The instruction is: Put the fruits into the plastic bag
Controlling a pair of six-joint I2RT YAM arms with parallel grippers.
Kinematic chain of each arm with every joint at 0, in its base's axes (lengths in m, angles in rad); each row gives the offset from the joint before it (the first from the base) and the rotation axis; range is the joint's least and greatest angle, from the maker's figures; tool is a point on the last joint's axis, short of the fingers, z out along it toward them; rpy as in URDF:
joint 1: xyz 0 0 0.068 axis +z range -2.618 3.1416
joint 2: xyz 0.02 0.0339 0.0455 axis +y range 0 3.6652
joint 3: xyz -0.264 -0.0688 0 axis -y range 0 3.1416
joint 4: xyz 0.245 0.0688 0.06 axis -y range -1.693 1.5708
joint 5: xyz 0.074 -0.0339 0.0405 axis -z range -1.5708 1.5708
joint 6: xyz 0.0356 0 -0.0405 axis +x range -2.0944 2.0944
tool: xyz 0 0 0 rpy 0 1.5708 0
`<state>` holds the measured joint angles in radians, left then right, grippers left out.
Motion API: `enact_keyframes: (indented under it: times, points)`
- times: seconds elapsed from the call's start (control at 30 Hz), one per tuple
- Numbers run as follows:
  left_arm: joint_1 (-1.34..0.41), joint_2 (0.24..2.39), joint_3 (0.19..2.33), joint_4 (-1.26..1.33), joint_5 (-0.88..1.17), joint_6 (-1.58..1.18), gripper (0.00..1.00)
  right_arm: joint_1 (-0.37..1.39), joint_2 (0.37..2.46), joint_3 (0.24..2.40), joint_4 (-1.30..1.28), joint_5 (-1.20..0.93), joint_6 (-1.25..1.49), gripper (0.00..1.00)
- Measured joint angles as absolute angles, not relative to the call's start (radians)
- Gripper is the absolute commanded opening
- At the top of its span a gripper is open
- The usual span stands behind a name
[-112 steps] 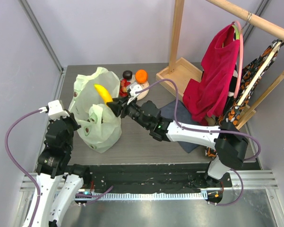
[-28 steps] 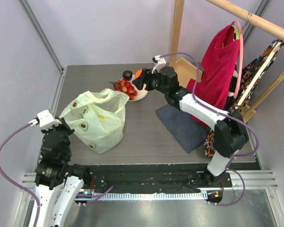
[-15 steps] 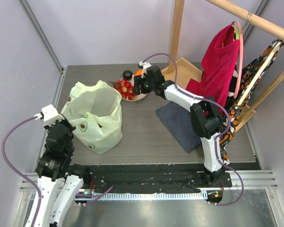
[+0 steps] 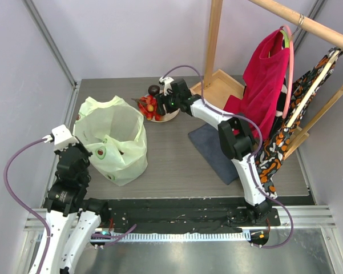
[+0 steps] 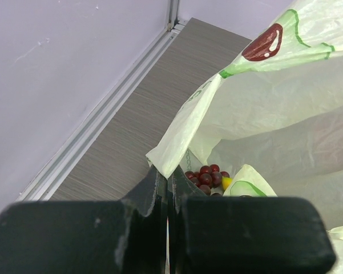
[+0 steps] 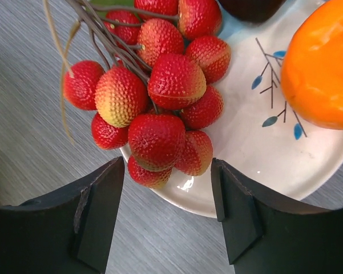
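The pale green plastic bag (image 4: 115, 137) with avocado prints stands open at the table's left. My left gripper (image 5: 168, 177) is shut on the bag's rim (image 5: 177, 134) and holds it up. Inside the bag lie a dark purple grape bunch (image 5: 205, 177) and a bit of yellow banana (image 5: 226, 182). My right gripper (image 6: 166, 197) is open, just above a white plate (image 6: 257, 154) that bears a cluster of red lychees (image 6: 160, 103), an orange (image 6: 319, 68) and a dark round fruit (image 4: 153, 90). The fingers straddle the lowest lychees without touching them.
A dark blue cloth (image 4: 217, 151) lies right of the plate. A wooden rack (image 4: 217, 85) with a red cloth (image 4: 259, 85) and patterned garments hangs at the back right. The purple wall and metal rail (image 5: 97, 131) run close by the bag's left side.
My right gripper dropped the banana into the bag, then swung back to the plate and came down over the lychees. My left gripper kept hold of the bag's rim, which shifted a little.
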<state>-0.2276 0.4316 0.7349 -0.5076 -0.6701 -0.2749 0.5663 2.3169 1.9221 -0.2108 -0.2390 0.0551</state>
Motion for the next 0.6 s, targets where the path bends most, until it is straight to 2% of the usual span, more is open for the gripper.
enact_keyframes:
  times: [0.23,0.43,0.6]
  points:
    - [-0.228,0.443,0.735,-0.506,-0.67,-0.275,0.0,0.566,2.375,1.972,-0.226,-0.257,0.046,0.71]
    - [-0.228,0.447,0.735,-0.505,-0.669,-0.272,0.0,0.566,2.397,1.994,-0.227,-0.265,0.045,0.62]
    - [-0.228,0.455,0.735,-0.505,-0.665,-0.272,0.0,0.567,2.398,2.003,-0.226,-0.275,0.043,0.61]
